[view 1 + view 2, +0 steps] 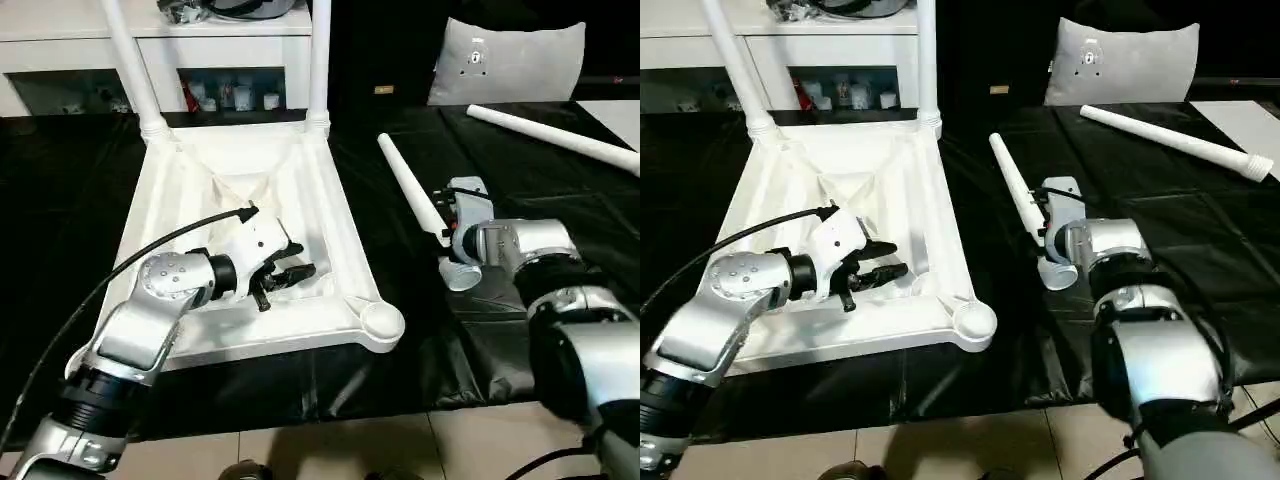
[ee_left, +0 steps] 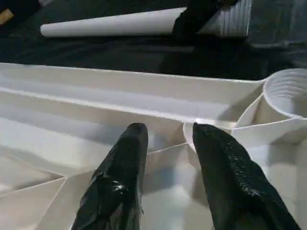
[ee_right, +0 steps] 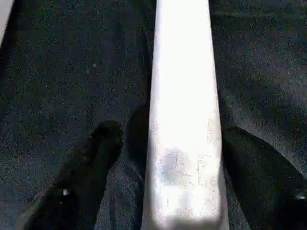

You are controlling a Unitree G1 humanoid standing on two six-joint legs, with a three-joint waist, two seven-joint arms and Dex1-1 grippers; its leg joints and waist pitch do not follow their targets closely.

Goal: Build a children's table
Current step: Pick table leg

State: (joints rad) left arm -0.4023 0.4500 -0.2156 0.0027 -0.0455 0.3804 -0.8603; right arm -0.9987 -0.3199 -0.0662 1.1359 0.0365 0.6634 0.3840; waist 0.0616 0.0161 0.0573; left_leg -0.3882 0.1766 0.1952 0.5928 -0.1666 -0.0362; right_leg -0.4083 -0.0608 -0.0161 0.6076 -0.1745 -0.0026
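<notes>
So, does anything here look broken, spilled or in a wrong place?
Nothing stands out. The table top lies upside down with two legs standing in its far sockets. Two more legs lie loose on the black cover, which fits an unfinished build.

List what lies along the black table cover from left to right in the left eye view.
Upturned table top with the left gripper over its ribbed underside → empty corner socket → loose leg with the right gripper at its wide end → second loose leg.
</notes>
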